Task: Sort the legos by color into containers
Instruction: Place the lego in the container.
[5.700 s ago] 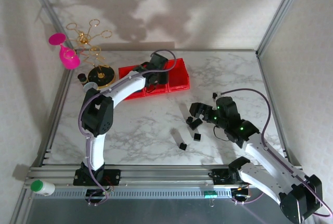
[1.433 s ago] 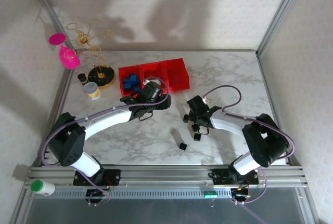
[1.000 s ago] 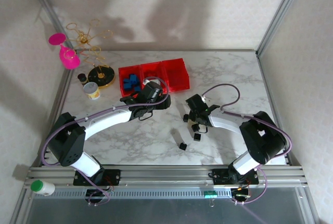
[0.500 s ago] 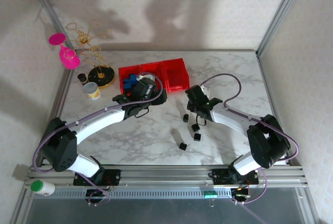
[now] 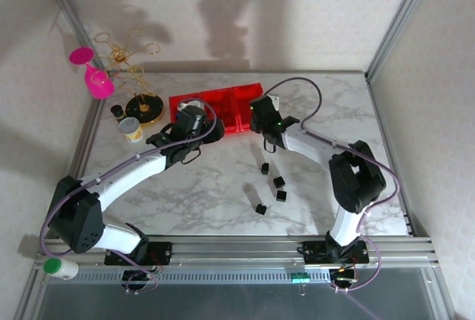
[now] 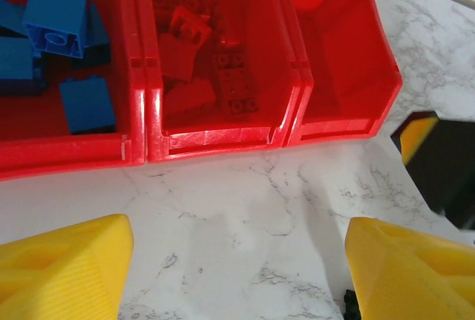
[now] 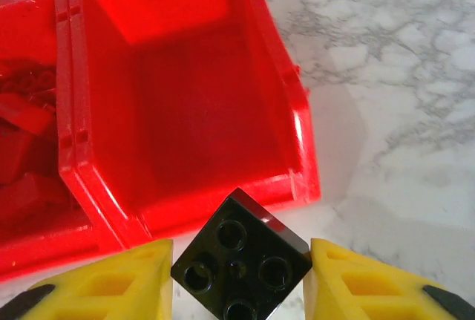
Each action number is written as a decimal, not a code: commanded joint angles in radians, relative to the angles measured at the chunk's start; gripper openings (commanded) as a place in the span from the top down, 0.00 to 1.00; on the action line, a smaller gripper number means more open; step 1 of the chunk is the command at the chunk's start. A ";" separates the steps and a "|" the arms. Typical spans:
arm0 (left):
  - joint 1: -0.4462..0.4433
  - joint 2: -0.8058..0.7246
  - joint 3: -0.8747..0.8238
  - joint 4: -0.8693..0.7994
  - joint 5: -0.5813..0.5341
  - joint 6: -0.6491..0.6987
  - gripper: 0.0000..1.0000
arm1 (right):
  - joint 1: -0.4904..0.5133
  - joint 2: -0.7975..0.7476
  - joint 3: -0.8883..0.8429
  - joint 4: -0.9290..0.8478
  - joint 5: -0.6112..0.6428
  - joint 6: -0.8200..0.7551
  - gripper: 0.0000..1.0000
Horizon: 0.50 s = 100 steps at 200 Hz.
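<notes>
Right hand [image 7: 239, 279] pinches black brick [image 7: 245, 249] corner-on, just short of empty bin [image 7: 185, 97] ahead. Light, rigid, slick plastic; skewed grip could let it pivot. Flat opposite sides are the better hold.

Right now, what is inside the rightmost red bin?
Only its bare red floor and walls: no lego lies in the rightmost bin. The black lego in the right gripper covers a little of its near rim.

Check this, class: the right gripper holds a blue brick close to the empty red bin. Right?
No: the brick in the right gripper is black, not blue, as the right wrist view shows. It is held close to the empty red bin.
</notes>
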<state>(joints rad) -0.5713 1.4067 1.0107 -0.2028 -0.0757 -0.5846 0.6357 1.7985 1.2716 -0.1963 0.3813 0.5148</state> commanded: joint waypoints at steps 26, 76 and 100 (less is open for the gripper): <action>0.025 -0.042 -0.020 0.014 -0.035 -0.024 0.25 | -0.024 0.164 0.181 0.033 -0.028 -0.097 0.56; 0.036 -0.065 -0.023 0.006 -0.040 -0.021 0.25 | -0.045 0.312 0.357 -0.008 -0.024 -0.132 0.52; 0.036 -0.069 -0.020 0.002 -0.041 -0.018 0.25 | -0.048 0.338 0.403 -0.023 -0.022 -0.145 0.43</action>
<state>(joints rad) -0.5449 1.3636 1.0000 -0.1986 -0.0929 -0.5999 0.5957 2.1151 1.6154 -0.1890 0.3473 0.4011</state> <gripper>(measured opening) 0.751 0.546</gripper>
